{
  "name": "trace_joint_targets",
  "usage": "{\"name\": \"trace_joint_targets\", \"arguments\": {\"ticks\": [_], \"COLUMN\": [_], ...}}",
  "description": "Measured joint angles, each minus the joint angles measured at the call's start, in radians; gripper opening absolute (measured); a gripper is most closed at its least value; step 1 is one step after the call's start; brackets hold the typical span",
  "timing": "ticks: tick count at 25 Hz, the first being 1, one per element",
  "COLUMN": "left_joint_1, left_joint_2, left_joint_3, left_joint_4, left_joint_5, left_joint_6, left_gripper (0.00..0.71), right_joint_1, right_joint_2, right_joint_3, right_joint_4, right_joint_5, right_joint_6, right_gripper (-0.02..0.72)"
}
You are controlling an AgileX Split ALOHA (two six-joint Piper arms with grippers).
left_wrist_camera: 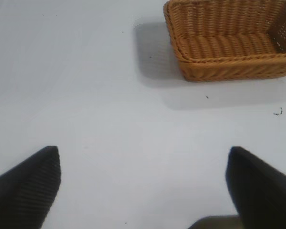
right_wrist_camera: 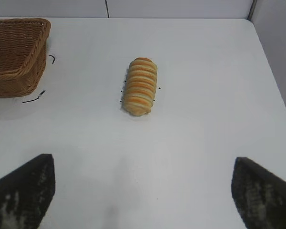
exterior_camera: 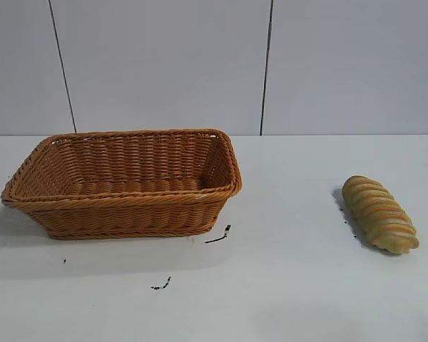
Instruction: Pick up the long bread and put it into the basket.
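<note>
The long bread [exterior_camera: 380, 214], a tan loaf with orange-brown ridged stripes, lies on the white table at the right; the right wrist view shows the long bread [right_wrist_camera: 140, 86] ahead of my right gripper [right_wrist_camera: 143, 160], which is open and empty and well short of it. The wicker basket [exterior_camera: 121, 203] stands empty at the left, and the left wrist view has the basket [left_wrist_camera: 229, 67] far off. My left gripper [left_wrist_camera: 143, 150] is open above bare table with nothing between its fingers. Neither arm appears in the exterior view.
Small black marks [exterior_camera: 219, 236] dot the table near the basket's front corner, with another mark [exterior_camera: 161, 284] closer to the front. A white panelled wall [exterior_camera: 164, 64] backs the table. The table's edge [right_wrist_camera: 269, 71] runs past the bread.
</note>
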Motion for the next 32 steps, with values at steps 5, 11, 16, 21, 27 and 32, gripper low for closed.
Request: {"name": "trace_joint_targets", "arguments": {"ticks": [5,11,16,21,27,32], "left_joint_1": [0.000,0.000,0.000,0.000,0.000,0.000], "left_joint_2": [0.000,0.000,0.000,0.000,0.000,0.000], "left_joint_3": [0.000,0.000,0.000,0.000,0.000,0.000], "left_joint_4": [0.000,0.000,0.000,0.000,0.000,0.000], "left_joint_5": [0.000,0.000,0.000,0.000,0.000,0.000], "left_joint_6": [0.000,0.000,0.000,0.000,0.000,0.000], "left_gripper": [0.693,0.693,0.693,0.693,0.693,0.693], "right_joint_1": [0.000,0.000,0.000,0.000,0.000,0.000], "right_joint_2": [0.000,0.000,0.098,0.332,0.668,0.958], "right_joint_3": [0.000,0.000,-0.010,-0.084,-0.242,-0.385], "right_joint_4": [0.000,0.000,0.001,0.003,0.003,0.003], "right_joint_5": [0.000,0.000,0.000,-0.002,-0.009,-0.017], "right_joint_6": [0.000,0.000,0.000,0.000,0.000,0.000], "right_gripper": [0.690,0.690,0.690,0.690,0.690,0.690]}}
